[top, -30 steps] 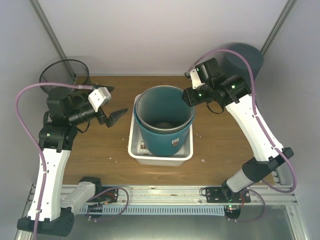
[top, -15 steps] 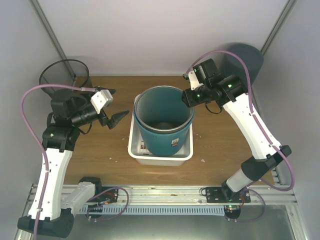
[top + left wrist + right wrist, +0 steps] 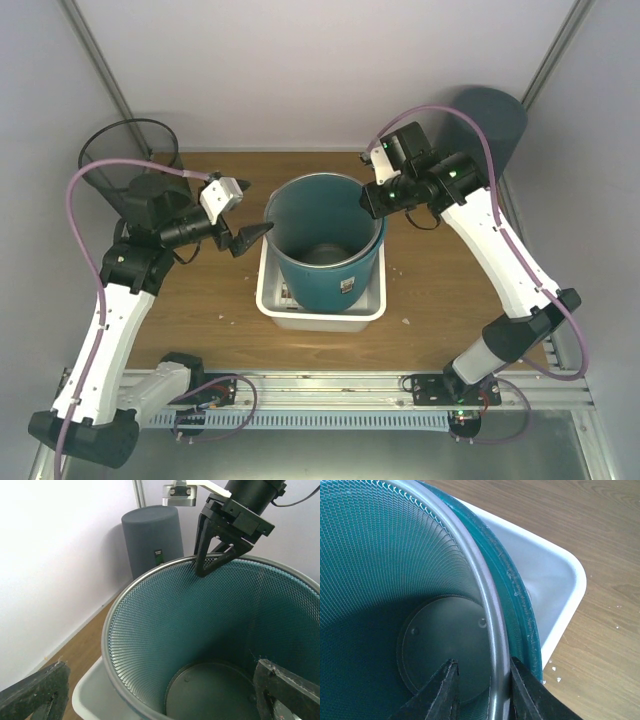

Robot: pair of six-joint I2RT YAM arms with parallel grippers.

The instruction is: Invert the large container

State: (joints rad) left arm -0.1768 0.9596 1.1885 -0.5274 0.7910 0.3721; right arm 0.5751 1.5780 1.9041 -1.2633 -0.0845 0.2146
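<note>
A: On the tabletop [image 3: 200, 300], the white tub [image 3: 322, 316] held the teal bin [image 3: 335, 285], upright. Right tool [image 3: 481, 662] straddled the rim, slightly open, not pinching.

B: Left tool [image 3: 256, 208] was wide open and empty, beside the opposite rim. I'd have clamped both sides, lifted clear, then rolled.

One large teal round plastic container [image 3: 322, 285], mid-table. One wire-mesh liner with a silver rim [image 3: 487, 605], nested inside it. One white rectangular plastic tub [image 3: 272, 300], underneath. One black round wire-mesh basket [image 3: 100, 150], far left. One dark grey cylindrical bin [image 3: 500, 115], far right. One wooden table [image 3: 200, 300]. Two white robot arms: left arm [image 3: 105, 330], right arm [image 3: 510, 260]. Two black two-finger grippers: left gripper [image 3: 250, 210], right gripper [image 3: 374, 198]. Four fingers in all. Several white crumbs [image 3: 407, 321] on the wood, near right, too small to count.
</note>
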